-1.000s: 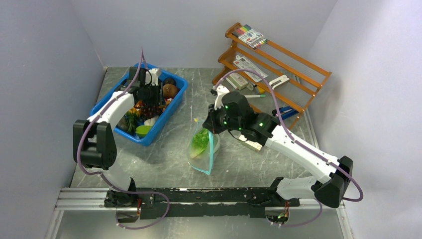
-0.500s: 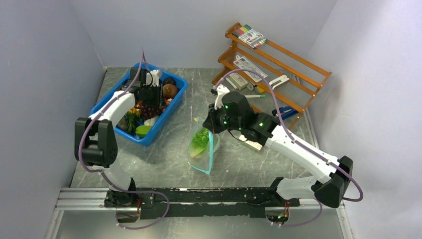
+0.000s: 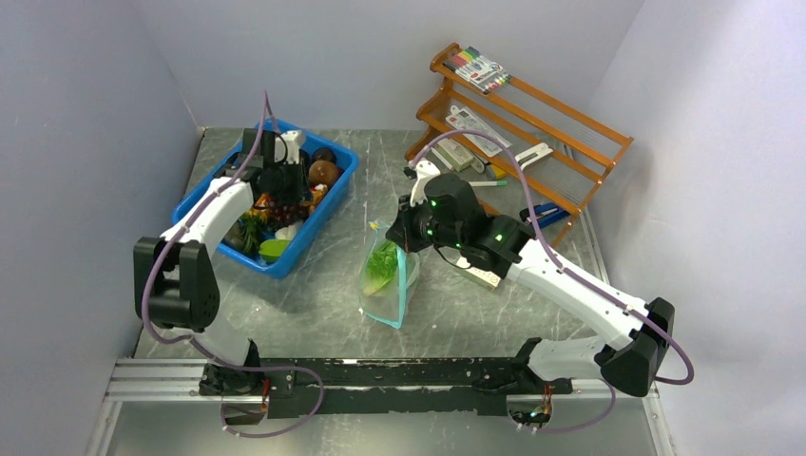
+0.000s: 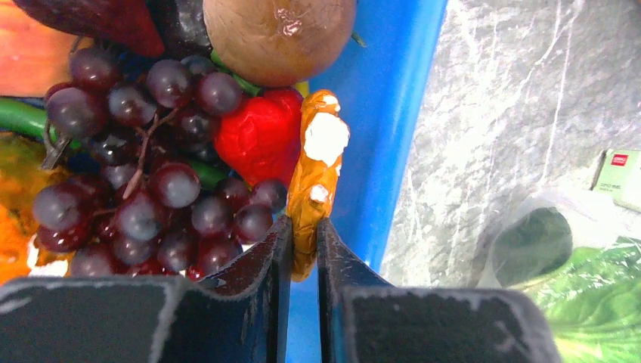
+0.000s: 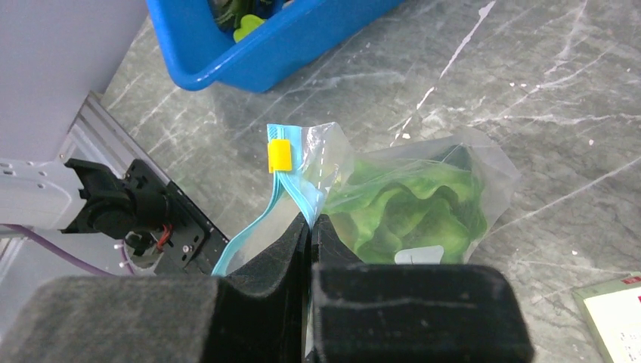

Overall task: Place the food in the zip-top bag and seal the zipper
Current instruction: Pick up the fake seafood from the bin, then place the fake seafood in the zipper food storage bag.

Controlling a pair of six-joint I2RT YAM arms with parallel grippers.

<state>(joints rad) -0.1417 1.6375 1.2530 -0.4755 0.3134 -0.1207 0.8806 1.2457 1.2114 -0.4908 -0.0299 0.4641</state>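
Note:
In the left wrist view my left gripper (image 4: 304, 234) is shut on a thin orange piece (image 4: 314, 181) of the food. The piece stands against the inner wall of the blue bin (image 4: 378, 151), beside purple grapes (image 4: 143, 189), a red piece (image 4: 257, 136) and a brown round fruit (image 4: 276, 34). My right gripper (image 5: 310, 223) is shut on the mouth edge of the zip-top bag (image 5: 484, 170) and holds it up off the table. Green lettuce (image 5: 408, 208) lies inside the bag. The teal zipper (image 5: 249, 238) hangs open, its yellow tip (image 5: 279, 155) above the fingers. From above, the bag (image 3: 385, 285) hangs at mid-table.
The blue bin (image 3: 314, 228) sits at the back left with several more food items in it. A wooden rack (image 3: 532, 123) with markers (image 3: 478, 68) and white packs stands at the back right. A small green-and-white box (image 5: 616, 318) lies near the bag.
My left gripper's jaws have closed onto the orange piece in the bin, and the left elbow has drifted left. The bag hangs slightly straighter under the right gripper.

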